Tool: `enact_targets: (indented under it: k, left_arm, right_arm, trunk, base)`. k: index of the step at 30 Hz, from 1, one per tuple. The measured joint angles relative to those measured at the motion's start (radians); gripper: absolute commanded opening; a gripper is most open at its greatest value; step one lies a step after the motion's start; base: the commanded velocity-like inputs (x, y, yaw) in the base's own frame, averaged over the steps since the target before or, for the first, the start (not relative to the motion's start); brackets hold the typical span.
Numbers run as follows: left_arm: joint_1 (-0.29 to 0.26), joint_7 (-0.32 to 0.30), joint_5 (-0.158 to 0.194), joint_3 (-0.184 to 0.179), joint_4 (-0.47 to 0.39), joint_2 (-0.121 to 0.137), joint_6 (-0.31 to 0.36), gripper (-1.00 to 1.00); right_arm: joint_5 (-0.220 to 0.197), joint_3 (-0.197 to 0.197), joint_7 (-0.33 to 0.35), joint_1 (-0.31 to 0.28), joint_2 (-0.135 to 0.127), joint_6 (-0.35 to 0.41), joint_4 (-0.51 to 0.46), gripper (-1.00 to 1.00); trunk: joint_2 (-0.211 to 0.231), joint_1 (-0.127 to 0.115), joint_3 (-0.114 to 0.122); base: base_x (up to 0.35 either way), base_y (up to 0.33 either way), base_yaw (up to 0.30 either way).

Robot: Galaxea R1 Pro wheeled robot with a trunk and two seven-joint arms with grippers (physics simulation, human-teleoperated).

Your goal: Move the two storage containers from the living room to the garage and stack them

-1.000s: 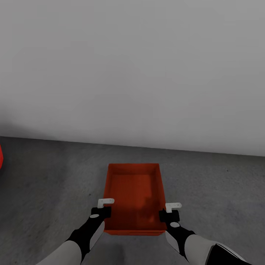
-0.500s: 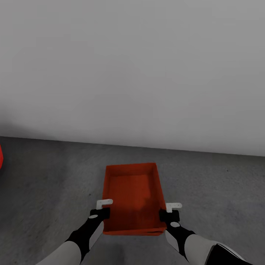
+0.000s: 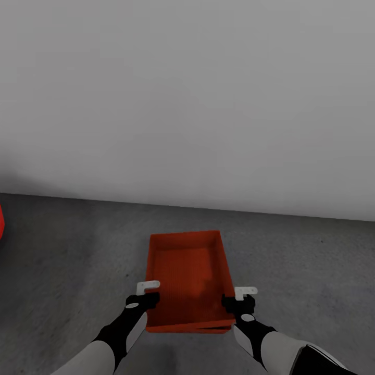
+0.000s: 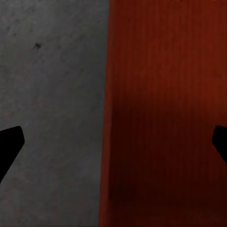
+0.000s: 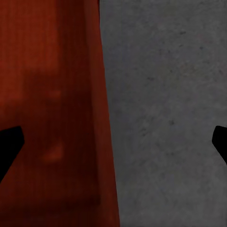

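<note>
Head view: upper orange-red thin-walled lidless container (image 3: 188, 271) nested on its twin's near edge (image 3: 208, 328), on dark grey concrete floor (image 3: 78, 250) by pale wall (image 3: 187, 94).

Wrist views: left end effector (image 4: 113, 142) and right end effector (image 5: 113, 142) released, straddling side walls.

Stacking seemingly finished; withdrawal left.

The head camera looks forward and down from above both arms, taking in the grey floor (image 3: 78, 250), the pale wall (image 3: 187, 94) behind, and the orange-red container (image 3: 187, 276) between the arms. Each wrist camera sits close, aimed down along its fingers. The left wrist view shares the container's left wall (image 4: 106, 142) and adjoining floor (image 4: 52, 94); the right wrist view shares its right wall (image 5: 106, 142) and floor (image 5: 165, 94).
</note>
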Motion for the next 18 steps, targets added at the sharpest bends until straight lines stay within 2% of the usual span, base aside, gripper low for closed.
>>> enact_targets:
  k: [14, 18]
  left_arm:
    - [0.000, 0.000, 0.002, 0.002, 0.002, -0.001, 0.000, 1.00]
    - [0.000, 0.000, 0.002, 0.002, 0.002, -0.001, 0.000, 1.00]
  right_arm:
    - [0.000, 0.000, 0.000, 0.000, 0.000, 0.000, 0.000, 1.00]
    - [0.000, 0.000, 0.000, 0.000, -0.001, 0.000, 0.000, 1.00]
  trunk:
    - [0.000, 0.000, 0.000]
    - [0.028, -0.015, 0.012]
  base:
    - [0.000, 0.000, 0.000]
    - [0.000, 0.000, 0.000]
